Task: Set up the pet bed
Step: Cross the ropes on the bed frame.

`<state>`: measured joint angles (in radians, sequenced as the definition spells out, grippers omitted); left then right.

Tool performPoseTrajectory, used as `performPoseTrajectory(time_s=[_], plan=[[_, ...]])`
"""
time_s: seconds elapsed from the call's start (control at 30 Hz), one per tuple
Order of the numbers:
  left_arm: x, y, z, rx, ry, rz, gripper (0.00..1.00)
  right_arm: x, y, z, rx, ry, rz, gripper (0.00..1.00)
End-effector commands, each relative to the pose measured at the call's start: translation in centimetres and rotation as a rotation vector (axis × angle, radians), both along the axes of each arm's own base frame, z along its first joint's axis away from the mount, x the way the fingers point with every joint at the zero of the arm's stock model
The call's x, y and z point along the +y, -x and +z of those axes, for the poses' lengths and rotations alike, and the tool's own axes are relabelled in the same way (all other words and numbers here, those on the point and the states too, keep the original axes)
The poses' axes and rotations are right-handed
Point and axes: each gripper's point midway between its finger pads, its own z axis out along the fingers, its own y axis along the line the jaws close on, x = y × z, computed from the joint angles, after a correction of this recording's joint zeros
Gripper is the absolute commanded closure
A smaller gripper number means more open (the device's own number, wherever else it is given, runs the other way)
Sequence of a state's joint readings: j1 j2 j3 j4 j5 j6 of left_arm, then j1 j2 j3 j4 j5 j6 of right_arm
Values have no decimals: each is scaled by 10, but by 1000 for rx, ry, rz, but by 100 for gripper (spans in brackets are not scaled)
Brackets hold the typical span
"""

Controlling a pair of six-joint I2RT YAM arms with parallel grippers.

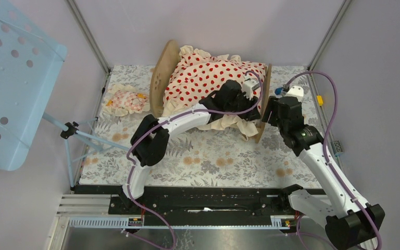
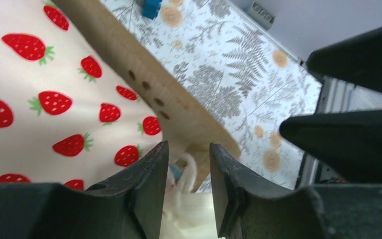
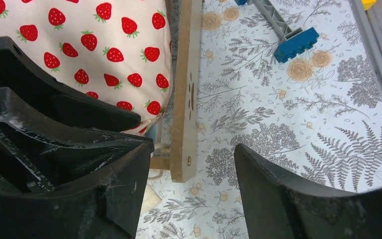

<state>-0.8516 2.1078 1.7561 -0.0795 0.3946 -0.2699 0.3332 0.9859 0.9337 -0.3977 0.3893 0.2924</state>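
Observation:
The pet bed stands at the back of the table, its rounded headboard [image 1: 162, 78] on the left and its low footboard [image 1: 264, 104] on the right. A cream ruffled blanket [image 1: 208, 75] with red strawberries covers it and hides the mattress. My left gripper [image 1: 247, 99] hovers over the blanket's right end. Its jaws are parted in the left wrist view [image 2: 189, 147], with the cream ruffle [image 2: 191, 174] lying loose between them, beside the footboard [image 2: 179, 109]. My right gripper [image 1: 267, 112] sits just outside the footboard. It is open [image 3: 193, 146], with the footboard's near end [image 3: 186, 99] ahead of the gap.
A small pink pillow [image 1: 126, 101] lies on the floral cloth left of the headboard. A blue perforated panel [image 1: 15, 78] on a stand [image 1: 78, 135] leans in from the left. A blue block [image 3: 296, 45] lies right of the footboard. Metal frame posts and walls enclose the table.

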Motion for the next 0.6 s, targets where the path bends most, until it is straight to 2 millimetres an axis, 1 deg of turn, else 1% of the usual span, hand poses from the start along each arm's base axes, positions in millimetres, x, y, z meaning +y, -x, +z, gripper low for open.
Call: performPoseTrajectory(time_s=[0.0, 0.1, 0.13, 0.2, 0.23, 0.3, 0.33, 0.4, 0.5, 0.57], plan=[[-9, 11, 66, -55, 177, -35, 60, -1, 13, 0, -6, -57, -17, 30], [-6, 15, 60, -37, 164, -37, 59, -7, 24, -6, -14, -63, -40, 30], [-3, 15, 64, -43, 168, -30, 57, -9, 27, -8, -13, -71, -52, 30], [5, 14, 76, -78, 169, -7, 48, -4, 30, -10, -11, -112, -41, 30], [12, 14, 88, -108, 163, 9, 41, -1, 32, -11, -2, -132, -33, 30], [26, 14, 100, -166, 147, 43, 32, 3, 36, -11, 8, -160, -29, 29], [35, 15, 98, -189, 128, 58, 30, 4, 39, -12, 10, -171, -24, 28], [49, 19, 96, -219, 98, 72, 30, 6, 44, -12, -2, -193, -8, 28], [75, 34, 78, -207, 33, 93, 30, 6, 52, -18, -10, -189, 16, 28], [94, 43, 64, -200, 10, 125, 31, 8, 55, -27, 4, -182, 40, 28]])
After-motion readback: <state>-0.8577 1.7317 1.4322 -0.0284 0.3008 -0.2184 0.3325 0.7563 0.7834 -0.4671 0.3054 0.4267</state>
